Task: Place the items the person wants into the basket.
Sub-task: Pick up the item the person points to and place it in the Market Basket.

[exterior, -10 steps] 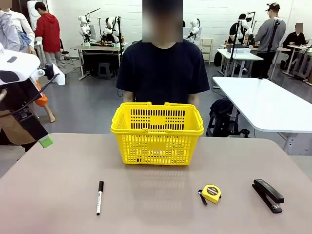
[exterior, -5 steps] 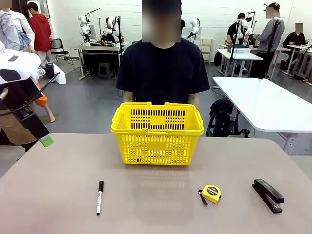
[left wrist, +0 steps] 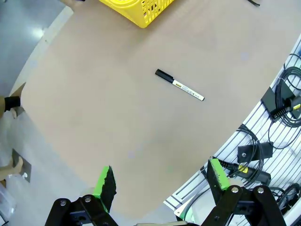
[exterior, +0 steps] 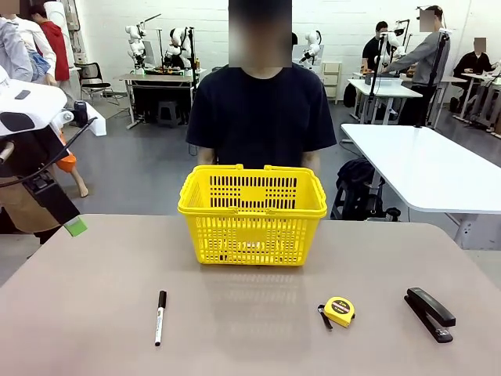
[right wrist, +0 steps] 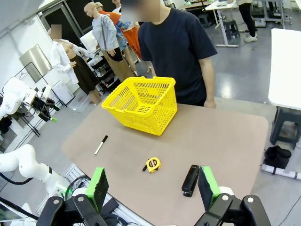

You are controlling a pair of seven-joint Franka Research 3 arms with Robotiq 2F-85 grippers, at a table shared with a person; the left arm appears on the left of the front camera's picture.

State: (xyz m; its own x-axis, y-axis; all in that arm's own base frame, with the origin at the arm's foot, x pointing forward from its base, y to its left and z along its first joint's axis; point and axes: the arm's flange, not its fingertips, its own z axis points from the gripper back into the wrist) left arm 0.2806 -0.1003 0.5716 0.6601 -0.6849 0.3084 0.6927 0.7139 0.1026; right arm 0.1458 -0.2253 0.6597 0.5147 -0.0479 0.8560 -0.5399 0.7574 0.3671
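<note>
At the table's left edge, the left gripper hangs with its jaws spread wide. Rightward, a white marker lies on open tabletop near the front edge. Mid-table, before the person, stands the yellow basket, its lattice floor bare. Then come the tape measure and the black stapler, close to the right edge. The right gripper hovers high, jaws spread. Nothing on the table has moved since the earlier frame.
</note>
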